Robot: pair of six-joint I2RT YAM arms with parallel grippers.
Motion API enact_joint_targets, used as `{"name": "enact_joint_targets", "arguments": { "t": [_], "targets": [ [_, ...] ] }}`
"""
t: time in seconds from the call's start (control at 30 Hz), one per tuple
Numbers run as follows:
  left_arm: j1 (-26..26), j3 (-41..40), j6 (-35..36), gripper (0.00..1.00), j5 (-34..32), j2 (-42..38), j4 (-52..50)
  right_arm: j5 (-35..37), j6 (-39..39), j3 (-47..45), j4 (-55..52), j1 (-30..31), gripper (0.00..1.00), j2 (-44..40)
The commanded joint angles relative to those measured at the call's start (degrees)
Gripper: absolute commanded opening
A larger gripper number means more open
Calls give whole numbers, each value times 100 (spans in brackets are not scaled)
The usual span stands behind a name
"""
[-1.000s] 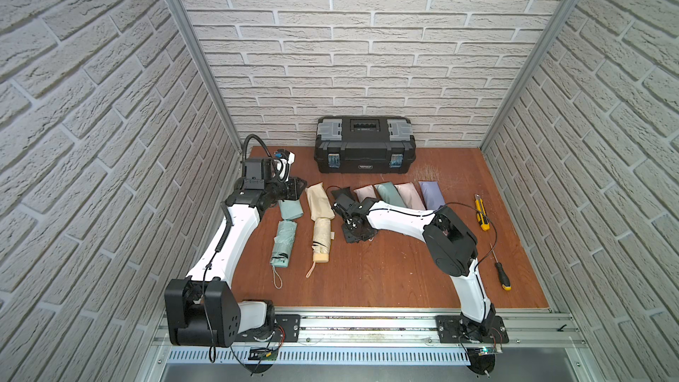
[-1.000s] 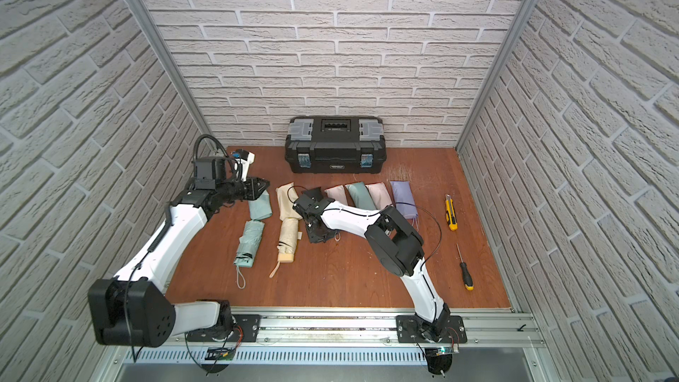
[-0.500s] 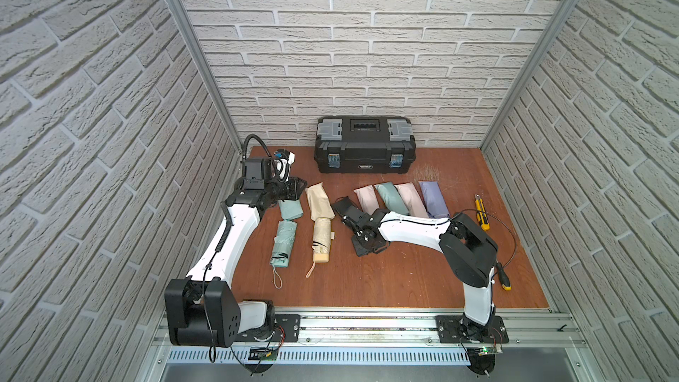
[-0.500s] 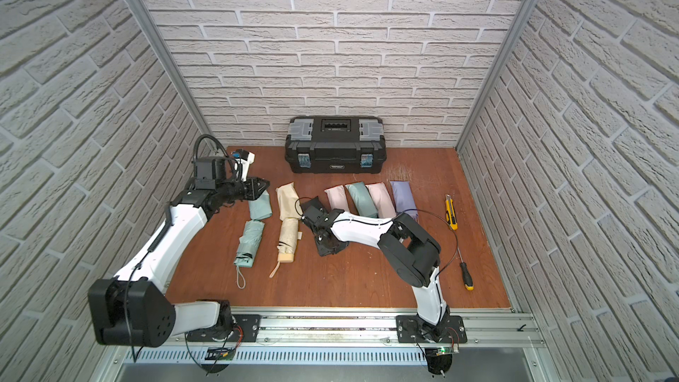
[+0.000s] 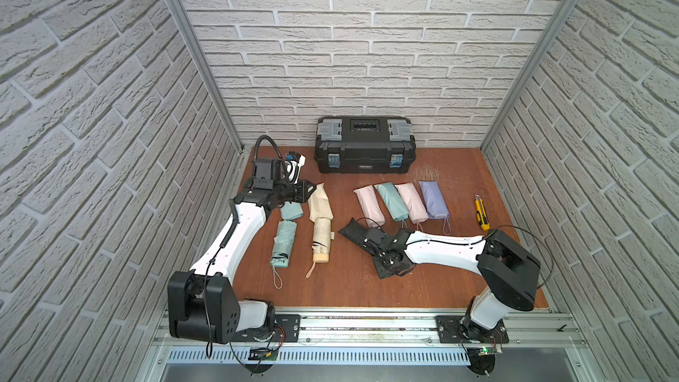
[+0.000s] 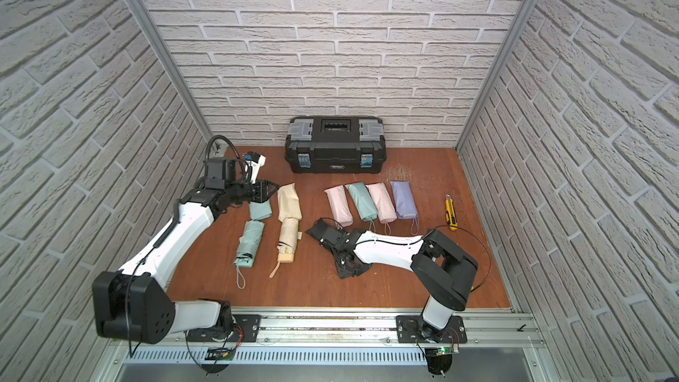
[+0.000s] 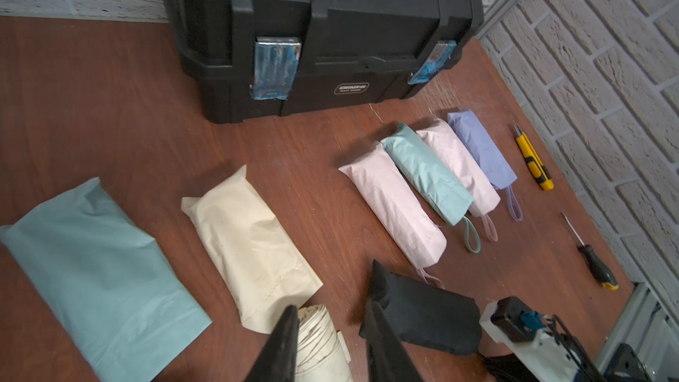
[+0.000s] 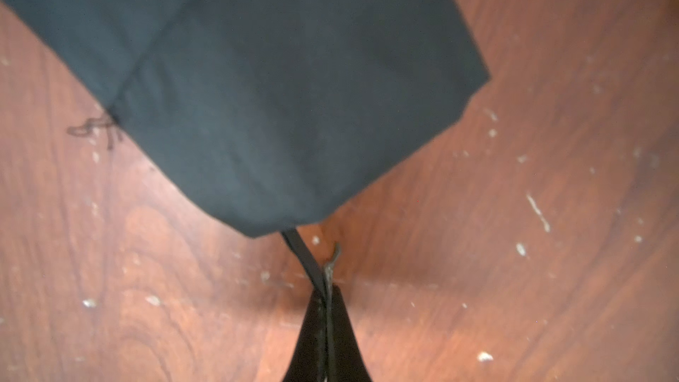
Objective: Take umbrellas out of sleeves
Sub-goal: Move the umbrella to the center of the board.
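Nearest me, the right gripper [image 8: 327, 292] is pinched tight on the black wrist loop [image 8: 303, 255]. It has backed toward me, dragging the black sleeve [image 5: 352, 231] clear of the row of sleeved umbrellas [image 5: 411, 202], its own umbrella apparently still inside. Farther back, the left gripper [image 7: 330, 305] has eased its jaws apart near the cream sleeve [image 7: 250, 237] and holds nothing. The black sleeve likely needs pinning next.
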Motion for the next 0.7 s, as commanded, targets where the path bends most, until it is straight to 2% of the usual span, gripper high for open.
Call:
{"name": "enact_joint_targets", "arguments": {
  "t": [0.0, 0.23, 0.43, 0.67],
  "targets": [
    [-323, -15, 227, 35, -301, 106, 57, 281, 85, -273, -229, 25, 3, -406],
    [-849, 274, 162, 32, -279, 409, -127, 168, -120, -1158, 599, 27, 3, -1113],
    [-1039, 296, -349, 32, -512, 592, -214, 297, -94, -1480, 961, 42, 3, -1369],
    [-1378, 545, -418, 33, -231, 1328, -543, 351, -100, -1653, 1165, 62, 3, -1526]
  ]
}}
